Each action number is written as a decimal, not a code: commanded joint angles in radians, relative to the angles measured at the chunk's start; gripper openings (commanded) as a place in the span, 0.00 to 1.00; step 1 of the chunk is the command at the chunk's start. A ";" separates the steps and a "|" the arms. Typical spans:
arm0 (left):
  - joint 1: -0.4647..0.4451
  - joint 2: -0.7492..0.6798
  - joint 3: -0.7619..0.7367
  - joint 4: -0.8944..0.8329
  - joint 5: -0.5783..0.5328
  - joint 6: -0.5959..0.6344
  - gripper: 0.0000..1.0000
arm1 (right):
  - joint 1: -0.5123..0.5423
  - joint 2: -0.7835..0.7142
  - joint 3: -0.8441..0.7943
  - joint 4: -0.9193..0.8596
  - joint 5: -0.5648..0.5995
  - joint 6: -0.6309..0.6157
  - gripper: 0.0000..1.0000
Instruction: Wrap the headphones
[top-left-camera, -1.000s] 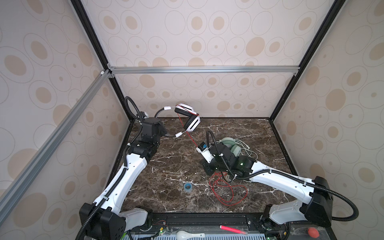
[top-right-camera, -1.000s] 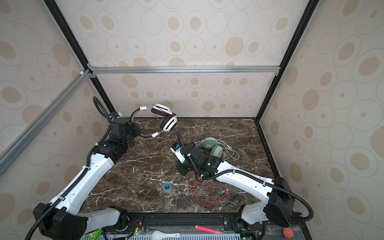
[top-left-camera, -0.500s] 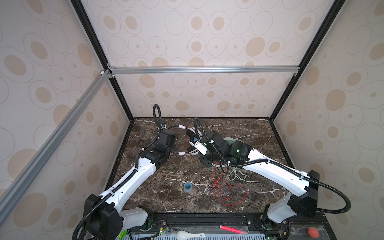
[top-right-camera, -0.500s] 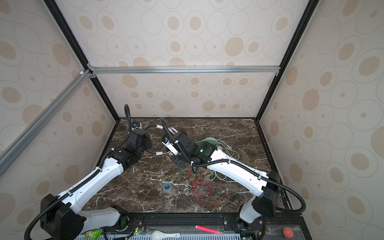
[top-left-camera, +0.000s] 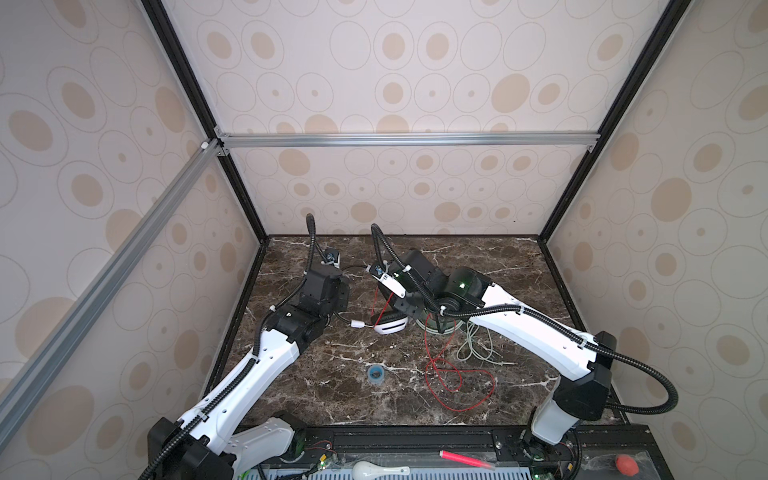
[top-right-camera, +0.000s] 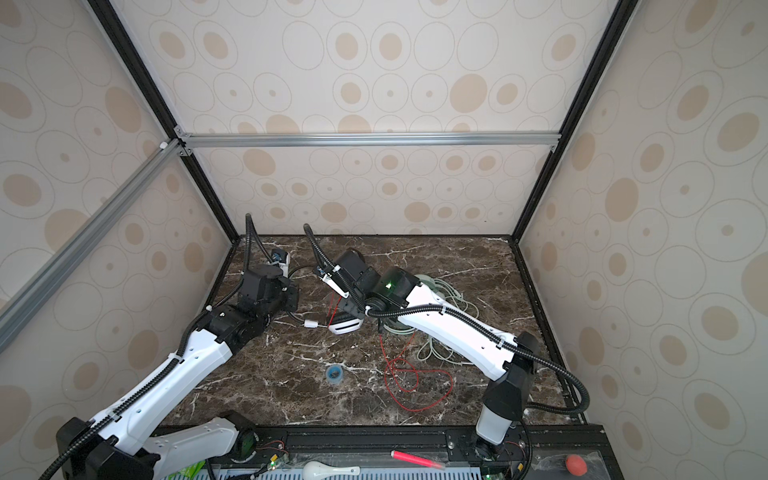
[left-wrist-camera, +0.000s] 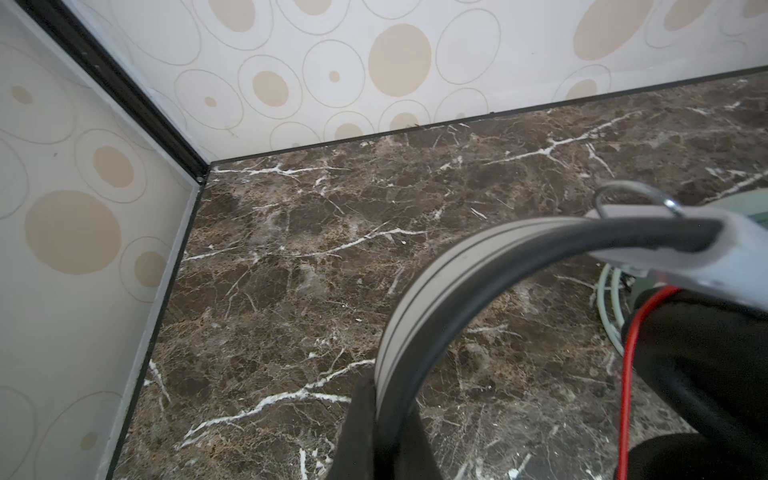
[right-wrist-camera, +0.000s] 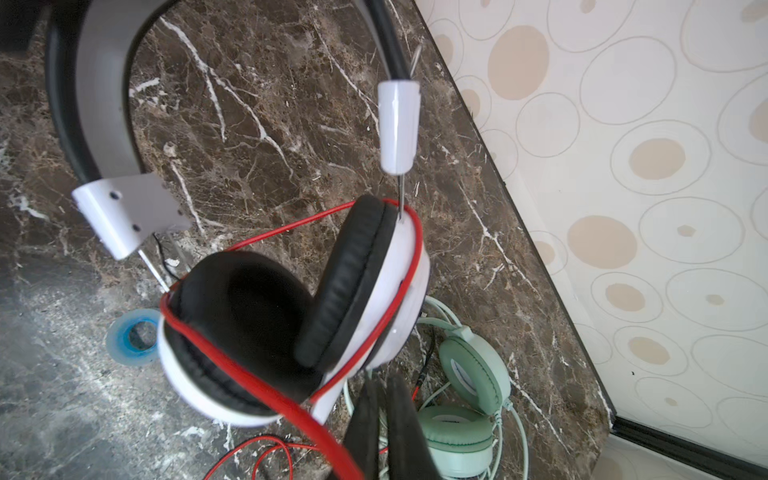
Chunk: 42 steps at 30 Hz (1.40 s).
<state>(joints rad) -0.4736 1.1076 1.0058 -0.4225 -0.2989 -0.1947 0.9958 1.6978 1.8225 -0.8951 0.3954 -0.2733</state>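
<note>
While the white-and-black headphones (right-wrist-camera: 291, 324) hang between the two arms, mid-table and toward the back, the left gripper (left-wrist-camera: 384, 432) has its jaws clamped on the curved headband (left-wrist-camera: 436, 282). Both black-padded ear cups sit close together, and the thin red cord (right-wrist-camera: 270, 390) loops around their rims, a full turn showing in the right wrist view. That cord runs up to the right gripper (right-wrist-camera: 382, 386), whose jaws are drawn together; whether the cord is pinched between them, I can't tell. Whether the cups touch the marble table (top-left-camera: 316, 386) is also unclear in both top views. More red cord lies in loose loops on the table nearer the front. Just beside the right gripper, the mint-green headphones (right-wrist-camera: 473, 370) lie flat on the table, largely under the right arm in both top views, their pale cord (top-left-camera: 473, 349) spilling out in a loose tangle. Out front, well apart from both pairs, sits a small blue tape roll (top-left-camera: 376, 372).
</note>
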 joint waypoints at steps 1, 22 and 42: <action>-0.005 -0.041 0.034 0.018 0.113 0.039 0.00 | 0.006 0.024 0.040 -0.035 0.063 -0.040 0.09; -0.004 -0.139 -0.003 0.011 0.380 0.023 0.00 | -0.055 0.000 -0.008 0.010 0.018 -0.057 0.17; -0.005 -0.205 0.027 0.048 0.450 -0.098 0.00 | -0.226 -0.185 -0.260 0.260 -0.326 0.130 0.37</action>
<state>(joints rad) -0.4736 0.9146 0.9668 -0.4500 0.1127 -0.2314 0.7856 1.5597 1.6024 -0.6968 0.1493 -0.1791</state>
